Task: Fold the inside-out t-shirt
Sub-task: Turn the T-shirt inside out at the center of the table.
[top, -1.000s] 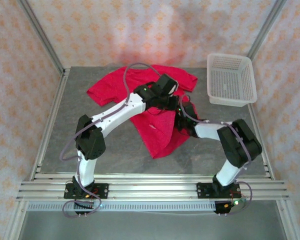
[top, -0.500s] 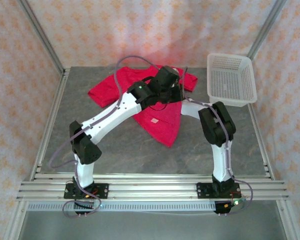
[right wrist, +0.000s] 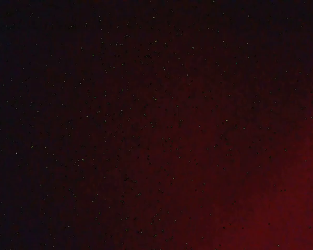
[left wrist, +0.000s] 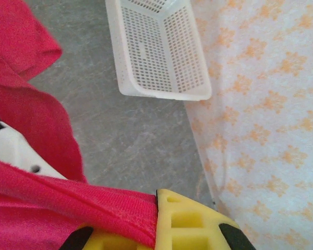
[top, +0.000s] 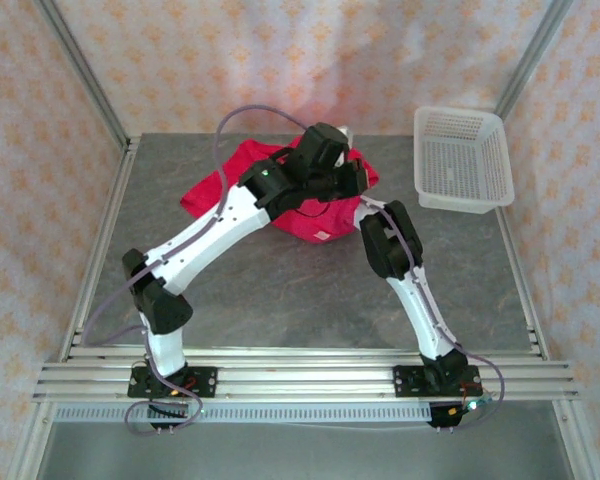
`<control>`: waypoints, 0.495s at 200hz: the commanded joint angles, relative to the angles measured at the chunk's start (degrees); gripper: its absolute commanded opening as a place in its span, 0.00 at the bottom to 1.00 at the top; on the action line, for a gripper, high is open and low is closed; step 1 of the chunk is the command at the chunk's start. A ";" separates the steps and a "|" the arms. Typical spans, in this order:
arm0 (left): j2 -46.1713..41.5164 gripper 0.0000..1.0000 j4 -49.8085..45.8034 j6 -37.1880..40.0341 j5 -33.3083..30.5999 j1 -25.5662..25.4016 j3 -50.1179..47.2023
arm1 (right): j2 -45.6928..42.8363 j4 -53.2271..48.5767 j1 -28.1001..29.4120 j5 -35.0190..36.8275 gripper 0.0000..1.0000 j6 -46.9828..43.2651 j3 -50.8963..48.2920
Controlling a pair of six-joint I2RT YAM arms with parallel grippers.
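My left claw (left wrist: 152,232) is clamped on the inside-out t-shirt (top: 305,222) — bunched at the table's (top: 280,290) 12 o'clock, basket (top: 465,198) at 2. My right claw sits in red darkness — apart or together, I cannot tell.

Matt cloth t-shirt (top: 208,195) (glossy plastic basket (top: 465,198))

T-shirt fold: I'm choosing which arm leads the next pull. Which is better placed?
Left, probably: the left gripper is shut on a t-shirt edge, ready to pull; the right arm has a wrist view too dark to judge its hold.
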 commanded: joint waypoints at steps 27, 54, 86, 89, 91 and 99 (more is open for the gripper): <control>-7.70 0.00 7.23 0.37 4.87 4.35 -6.10 | 0.71 -8.14 -0.43 -6.06 0.08 -2.69 -5.60; -9.21 0.00 5.60 2.72 3.90 9.96 -10.39 | -10.44 -2.66 -2.64 -12.66 0.00 -8.82 -15.74; -9.29 0.00 5.76 5.46 2.62 19.28 -17.58 | -27.11 0.89 -5.25 -19.71 0.00 -14.83 -27.16; -9.12 0.00 5.80 5.67 2.59 20.21 -18.24 | -28.46 0.81 -5.38 -20.14 0.00 -15.32 -27.95; -8.96 0.00 5.82 5.78 2.59 20.87 -18.69 | -29.62 0.73 -5.47 -20.37 0.00 -15.60 -28.32; -8.31 0.00 6.42 6.06 2.86 23.30 -20.37 | -34.03 0.61 -5.82 -21.86 0.00 -16.83 -30.52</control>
